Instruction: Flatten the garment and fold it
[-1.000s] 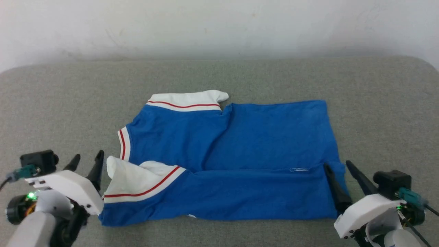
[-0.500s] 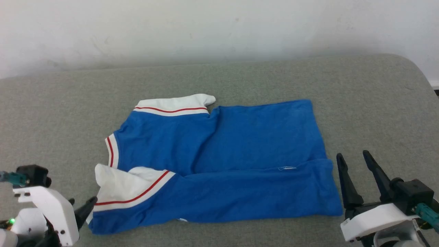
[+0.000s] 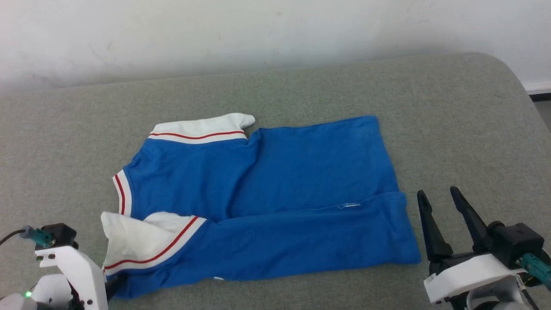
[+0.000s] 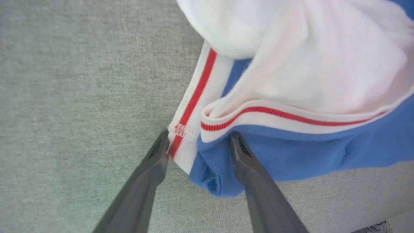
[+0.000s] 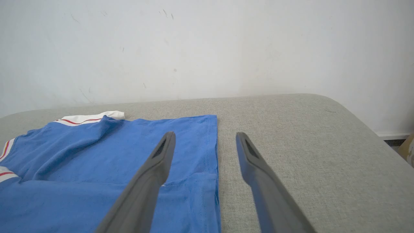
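Observation:
The garment (image 3: 275, 198), a royal-blue T-shirt with white sleeves and red-striped trim, lies flat on the grey cushion, its near long edge folded up over the body. My left gripper (image 4: 199, 134) is low at the shirt's near-left corner, open, with the striped trim and blue corner (image 4: 207, 174) between its fingers. In the head view its white housing (image 3: 73, 275) shows at the lower left. My right gripper (image 3: 437, 192) stands open with nothing in it, just right of the hem (image 5: 212, 155), fingers pointing away from me.
The grey cushioned surface (image 3: 465, 129) runs back to a white wall (image 3: 275, 30). Its rounded right corner (image 3: 512, 73) drops to the floor at the far right. Bare cushion surrounds the shirt on all sides.
The head camera has turned, shifting the whole picture. My left gripper has dropped down to the shirt's near-left corner. My right gripper has drawn off the hem to its right.

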You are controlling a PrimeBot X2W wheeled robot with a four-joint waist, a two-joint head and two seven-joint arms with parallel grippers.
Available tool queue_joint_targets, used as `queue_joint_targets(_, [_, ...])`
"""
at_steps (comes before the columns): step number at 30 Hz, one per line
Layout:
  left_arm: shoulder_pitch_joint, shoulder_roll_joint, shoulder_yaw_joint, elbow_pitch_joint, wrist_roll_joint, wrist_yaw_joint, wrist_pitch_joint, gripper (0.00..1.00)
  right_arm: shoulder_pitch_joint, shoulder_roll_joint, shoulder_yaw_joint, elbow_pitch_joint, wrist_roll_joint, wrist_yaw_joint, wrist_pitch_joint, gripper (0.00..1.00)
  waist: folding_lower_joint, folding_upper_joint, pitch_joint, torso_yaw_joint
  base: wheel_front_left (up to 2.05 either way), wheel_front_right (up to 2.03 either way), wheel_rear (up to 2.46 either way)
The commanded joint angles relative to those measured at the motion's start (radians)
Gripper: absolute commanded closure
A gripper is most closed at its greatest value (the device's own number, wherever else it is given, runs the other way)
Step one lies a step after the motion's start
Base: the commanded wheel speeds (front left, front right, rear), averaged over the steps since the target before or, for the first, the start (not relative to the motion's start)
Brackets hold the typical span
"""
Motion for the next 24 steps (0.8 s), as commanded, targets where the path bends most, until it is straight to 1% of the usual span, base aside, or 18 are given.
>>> queue_joint_targets(1, [0.008, -0.056, -0.046, 0.028, 0.001, -0.016, 0.012, 1.0, -0.002, 0.004, -0.008, -0.006, 0.011, -0.001, 0.006, 0.0, 0.0002, 0.0, 0.003, -0.002, 0.0, 0.0, 0.0])
queue_joint_targets(6, [-0.006, -0.074, -0.063, 0.066, 0.009, -0.039, -0.008, 1.0, -0.011, -0.007, -0.033, 0.011, 0.045, -0.001, 0.08, 0.0, 0.0002, 0.0, 0.0, 0.003, 0.0, 0.0, 0.0])
queue_joint_targets(11, [-0.005, -0.079, -0.051, 0.041, 0.028, -0.026, -0.062, 1.0, -0.04, -0.065, -0.044, 0.107, 0.11, -0.001, 0.224, 0.0, 0.0002, 0.0, -0.009, 0.021, 0.0, 0.0, 0.0])
queue_joint_targets(14, [-0.004, -0.074, -0.038, -0.004, 0.04, -0.014, -0.093, 1.0, -0.071, -0.1, -0.023, 0.178, 0.158, -0.001, 0.307, 0.0, 0.0002, 0.0, -0.01, 0.041, 0.0, 0.0, 0.0])
queue_joint_targets(17, [-0.005, -0.073, -0.022, -0.055, 0.039, -0.003, -0.111, 1.0, -0.092, -0.121, 0.016, 0.234, 0.193, -0.001, 0.389, 0.0, 0.0002, 0.0, -0.004, 0.062, 0.0, 0.0, 0.0])
queue_joint_targets(21, [-0.009, -0.057, -0.019, -0.118, 0.06, 0.018, -0.112, 1.0, -0.122, -0.154, 0.073, 0.307, 0.236, -0.001, 0.509, 0.0, 0.0002, 0.0, 0.007, 0.087, 0.0, 0.0, 0.0])
queue_joint_targets(24, [-0.012, -0.052, -0.02, -0.148, 0.066, 0.025, -0.109, 1.0, -0.141, -0.173, 0.111, 0.353, 0.269, -0.001, 0.607, 0.0, 0.0002, 0.0, 0.014, 0.098, 0.0, 0.0, 0.0])
